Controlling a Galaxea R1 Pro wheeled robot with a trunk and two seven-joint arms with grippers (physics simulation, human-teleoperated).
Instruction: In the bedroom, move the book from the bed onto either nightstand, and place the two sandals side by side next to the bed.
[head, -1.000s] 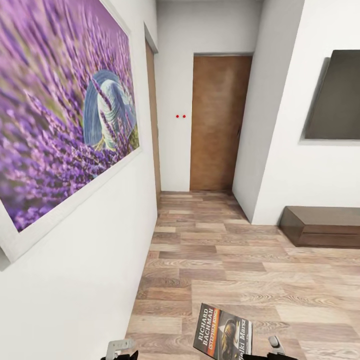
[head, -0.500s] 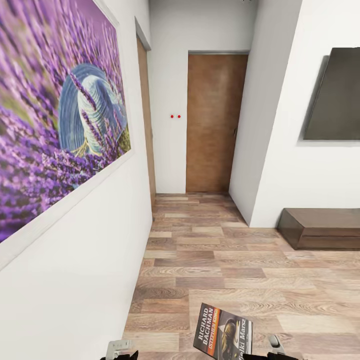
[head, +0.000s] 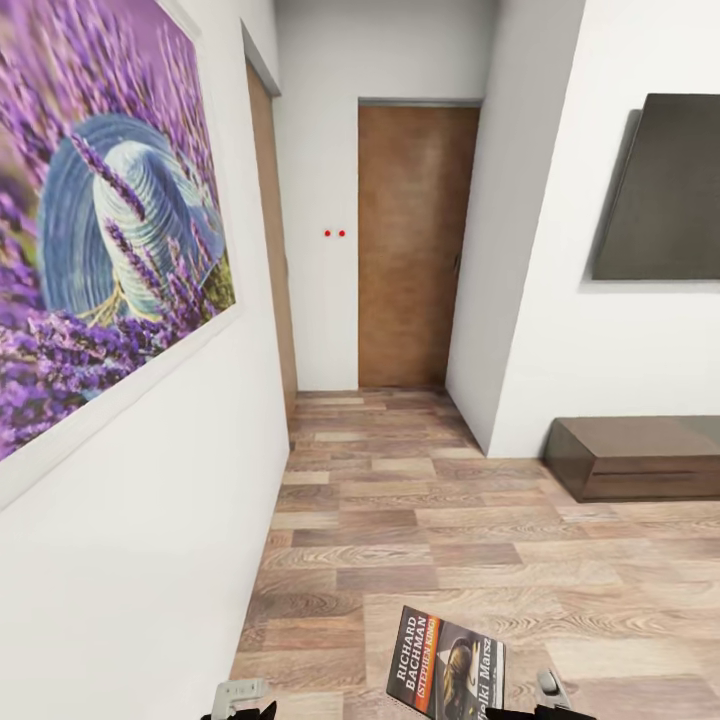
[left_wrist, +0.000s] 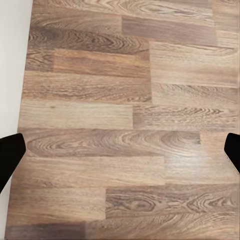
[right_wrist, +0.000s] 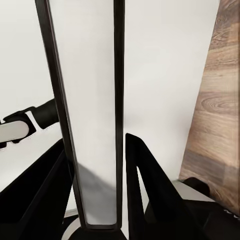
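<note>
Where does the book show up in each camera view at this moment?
Head view: the book stands tilted at the bottom edge, right of centre.
Right wrist view: the book is edge-on, pale pages between dark covers, gripped by the right end effector.
Left wrist view: bare planks between the fingers of the open left end effector.
Shared landmark: the wood-plank floor.
</note>
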